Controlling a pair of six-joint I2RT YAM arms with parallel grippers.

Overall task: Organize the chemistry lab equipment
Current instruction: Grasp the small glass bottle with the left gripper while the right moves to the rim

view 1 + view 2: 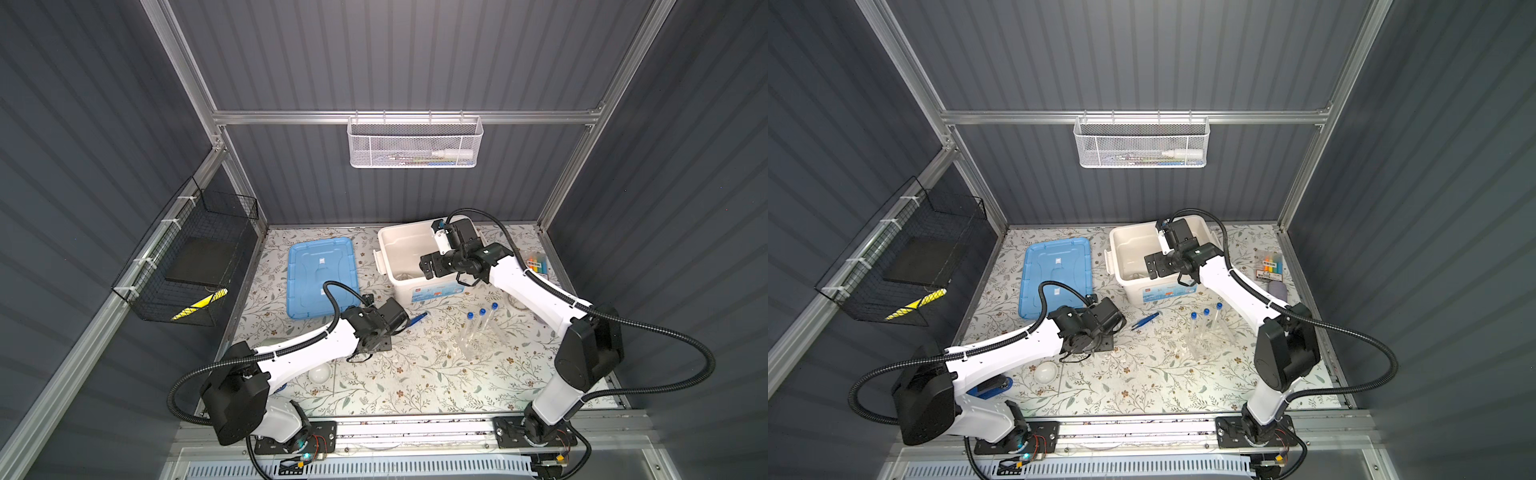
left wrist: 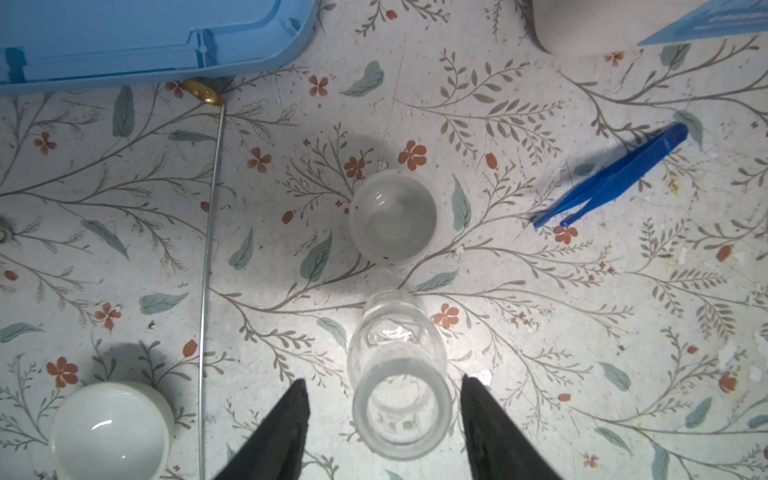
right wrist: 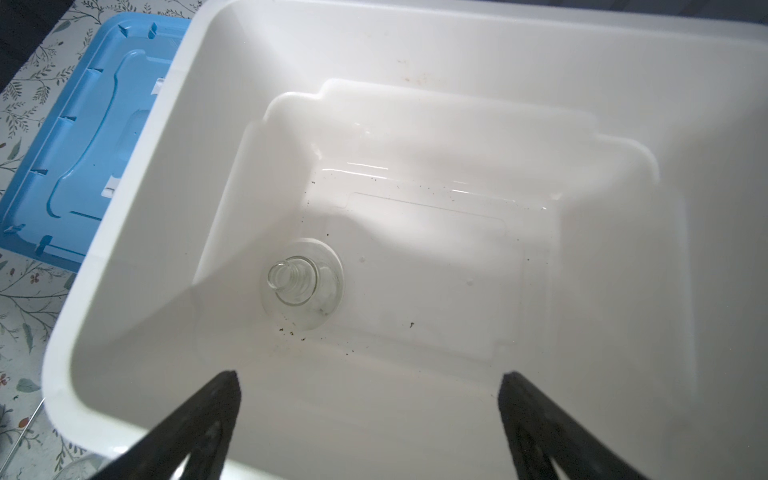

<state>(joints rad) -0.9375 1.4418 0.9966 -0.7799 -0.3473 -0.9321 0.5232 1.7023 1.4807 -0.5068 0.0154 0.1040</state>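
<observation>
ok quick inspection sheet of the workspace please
surface: floral tabletop, small flecks
job's things: three test tubes, tweezers, rod, white dish, small cup on table; clear flask in white bin; blue lid off beside it
clutter: pen pack, stapler partly hidden
grippers: left gripper open around clear bottle, not touching; right gripper open, empty, over bin
cables: black hoses, looped, no snag seen
surroundings: white mesh basket on back rail, black wire basket on side wall

Three test tubes [image 1: 482,311], one blue tweezers [image 2: 615,178], one rod [image 2: 208,249]
</observation>
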